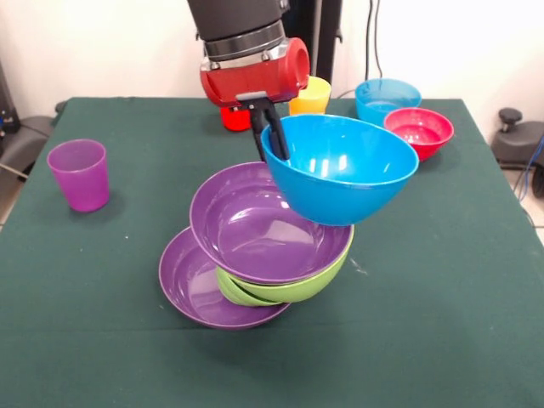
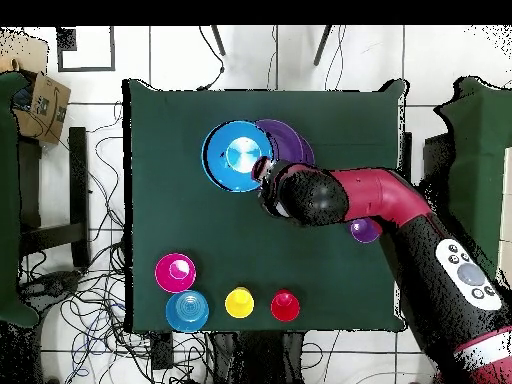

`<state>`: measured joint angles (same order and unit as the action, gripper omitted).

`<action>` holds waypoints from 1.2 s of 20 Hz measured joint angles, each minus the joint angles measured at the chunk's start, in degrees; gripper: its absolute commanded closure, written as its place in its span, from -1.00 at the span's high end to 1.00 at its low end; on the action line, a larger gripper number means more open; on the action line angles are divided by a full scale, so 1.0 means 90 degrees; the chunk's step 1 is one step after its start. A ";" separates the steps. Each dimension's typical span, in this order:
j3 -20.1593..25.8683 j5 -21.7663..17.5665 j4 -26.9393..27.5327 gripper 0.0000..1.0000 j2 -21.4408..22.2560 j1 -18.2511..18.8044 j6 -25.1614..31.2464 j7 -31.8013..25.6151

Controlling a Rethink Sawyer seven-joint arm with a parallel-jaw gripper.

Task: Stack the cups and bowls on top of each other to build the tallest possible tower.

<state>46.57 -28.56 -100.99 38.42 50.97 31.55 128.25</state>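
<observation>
My gripper (image 1: 270, 136) is shut on the near-left rim of the large blue bowl (image 1: 340, 170), one finger inside and one outside. The bowl is tilted, with its underside at the right edge of the tower. The tower has a large purple bowl (image 1: 251, 225) on a lime green bowl (image 1: 293, 287) on another purple bowl (image 1: 195, 285), all lopsided. From overhead the blue bowl (image 2: 238, 156) covers most of the purple bowl (image 2: 292, 140), with the gripper (image 2: 265, 172) at its rim. The purple cup (image 1: 79, 174) stands alone at the left. The small green bowl is not clearly visible.
The yellow cup (image 1: 310, 95) and red cup (image 1: 234, 119) stand behind the arm. The small light blue bowl (image 1: 387, 98) and small red bowl (image 1: 418, 132) sit at the far right. Overhead they line the robot-side edge: red bowl (image 2: 175, 271), light blue bowl (image 2: 186, 310), yellow cup (image 2: 239, 302), red cup (image 2: 284, 305).
</observation>
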 measured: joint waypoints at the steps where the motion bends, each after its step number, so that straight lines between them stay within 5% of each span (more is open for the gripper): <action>1: -0.0007 0.0001 -0.0002 -1.00 -0.0001 0.0015 0.0001 0.0000; 18: -0.0025 0.0115 -0.0066 -1.00 -0.0001 0.0233 0.0000 0.0000; 19: -0.0030 0.0116 -0.0070 1.00 0.0001 0.0249 -0.0001 0.0000; 24: -0.0034 0.0120 -0.0072 1.00 0.0000 0.0251 -0.0001 0.0000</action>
<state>46.27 -27.48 -101.63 38.42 53.23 31.53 128.25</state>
